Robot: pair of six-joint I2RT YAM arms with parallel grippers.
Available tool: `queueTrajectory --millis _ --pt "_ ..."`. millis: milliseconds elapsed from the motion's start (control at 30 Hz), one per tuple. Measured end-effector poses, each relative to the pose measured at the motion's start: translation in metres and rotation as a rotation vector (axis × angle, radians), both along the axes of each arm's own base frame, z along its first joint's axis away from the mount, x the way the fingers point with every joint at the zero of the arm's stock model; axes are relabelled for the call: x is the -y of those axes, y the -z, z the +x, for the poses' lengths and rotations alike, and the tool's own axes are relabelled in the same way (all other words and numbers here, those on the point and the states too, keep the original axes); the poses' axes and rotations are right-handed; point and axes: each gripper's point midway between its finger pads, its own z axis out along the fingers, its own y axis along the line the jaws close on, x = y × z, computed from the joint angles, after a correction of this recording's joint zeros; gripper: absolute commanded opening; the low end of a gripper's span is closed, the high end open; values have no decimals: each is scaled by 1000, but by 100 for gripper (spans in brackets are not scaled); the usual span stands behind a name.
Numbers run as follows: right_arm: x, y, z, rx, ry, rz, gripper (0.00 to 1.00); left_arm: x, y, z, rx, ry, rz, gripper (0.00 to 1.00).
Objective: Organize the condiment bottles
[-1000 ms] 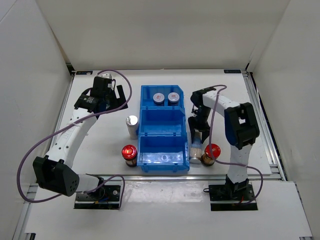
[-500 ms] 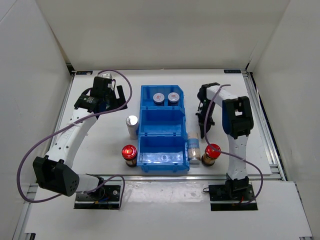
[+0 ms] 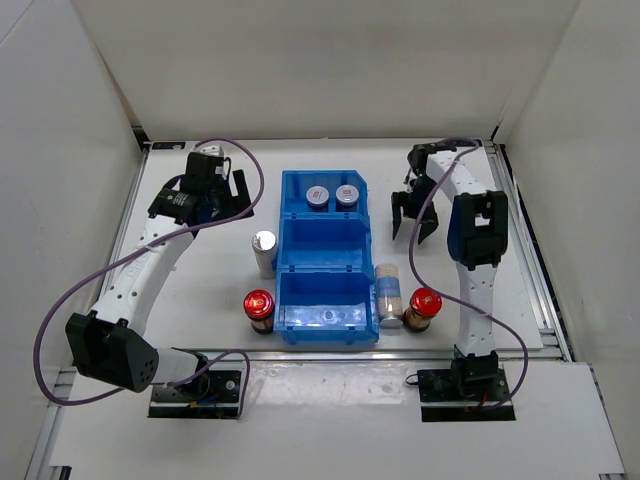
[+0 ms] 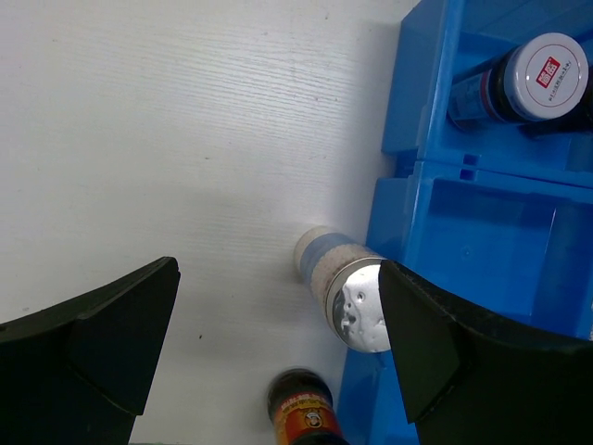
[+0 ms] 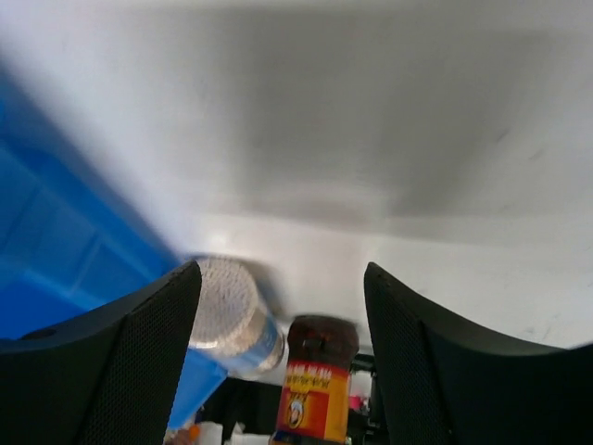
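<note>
1. Blue bin (image 3: pixel 322 240): the overhead view shows both grey-lidded bottles (image 3: pixel 317 196) in its far compartment.
2. Left gripper (image 4: pixel 278 269) and right gripper (image 5: pixel 281 269): fingers spread wide, holding nothing.
3. A silver-capped bottle (image 3: pixel 264 243) and red-capped bottle (image 3: pixel 259 305) stand outside each long side of the bin.

blurry brown bottle (image 5: pixel 315 389) (right wrist view)

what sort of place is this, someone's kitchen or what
Most likely a robot test cell, not a kitchen: plain white panel walls box in a white table, a white left robot arm and right robot arm are bolted at its near edge, and a blue three-compartment plastic bin sits between them.
</note>
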Motion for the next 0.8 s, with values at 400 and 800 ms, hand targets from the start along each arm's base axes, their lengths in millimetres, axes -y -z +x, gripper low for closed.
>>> queueTrajectory --millis 400,800 --pt "-50 -42 -85 -65 -121 60 81 -1 -1 2 11 -6 6 100" --pt "-42 -11 -142 -241 -132 11 81 -1 2 2 7 -8 4 100"
